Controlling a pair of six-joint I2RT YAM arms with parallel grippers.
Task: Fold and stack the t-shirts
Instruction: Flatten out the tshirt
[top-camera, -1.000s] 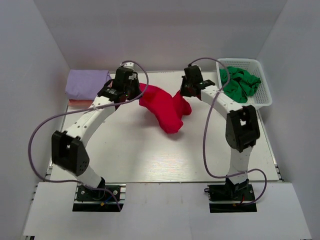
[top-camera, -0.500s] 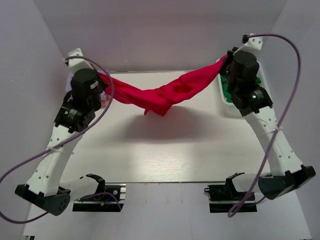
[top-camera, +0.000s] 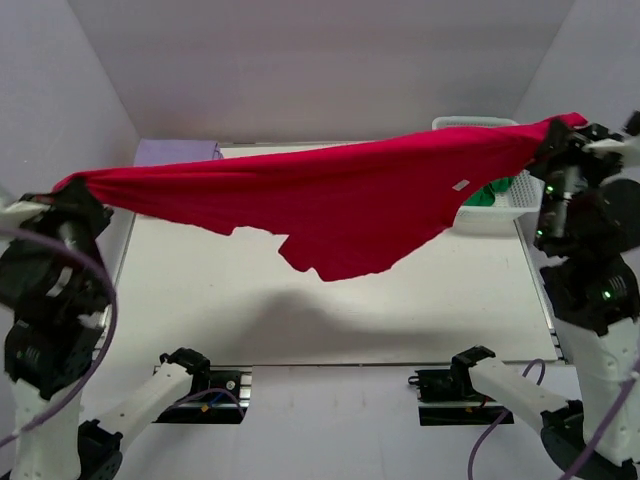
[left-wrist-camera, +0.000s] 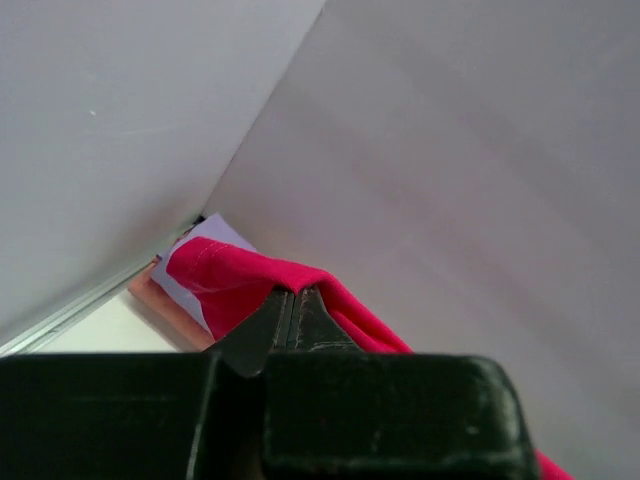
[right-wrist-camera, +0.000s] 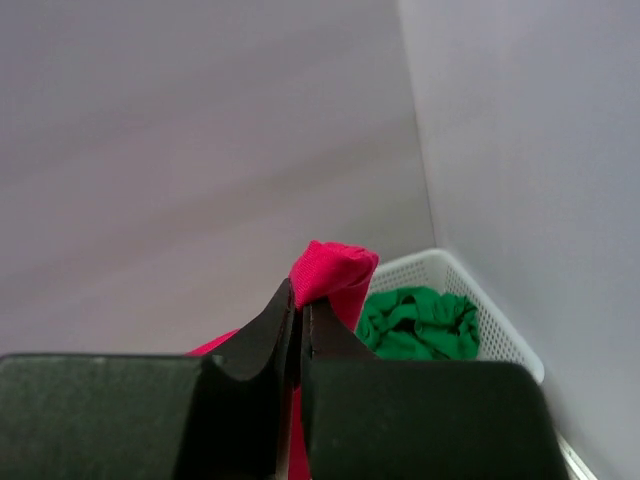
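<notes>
A bright red t-shirt (top-camera: 330, 205) hangs spread out in the air above the table, stretched between both raised arms. At its left end my left gripper (top-camera: 74, 193) is shut on a corner of it, and the left wrist view shows red cloth (left-wrist-camera: 232, 277) pinched at the tips (left-wrist-camera: 293, 296). My right gripper (top-camera: 549, 150) is shut on the other end, where a red fold (right-wrist-camera: 335, 265) sticks out above the closed tips (right-wrist-camera: 301, 302). A folded lavender t-shirt (top-camera: 172, 152) lies at the back left on a peach-orange one (left-wrist-camera: 165, 306). A green t-shirt (right-wrist-camera: 415, 320) lies crumpled in the basket.
The white lattice basket (top-camera: 497, 216) stands at the back right, partly hidden behind the red cloth, with its rim (right-wrist-camera: 505, 335) near the right wall. White walls close in the left, right and back sides. Both arm bases sit at the near table edge.
Both arms have risen and swung far apart, left going left and right going right. The red t-shirt went from a bunched heap on the table to a wide sheet hanging in the air.
</notes>
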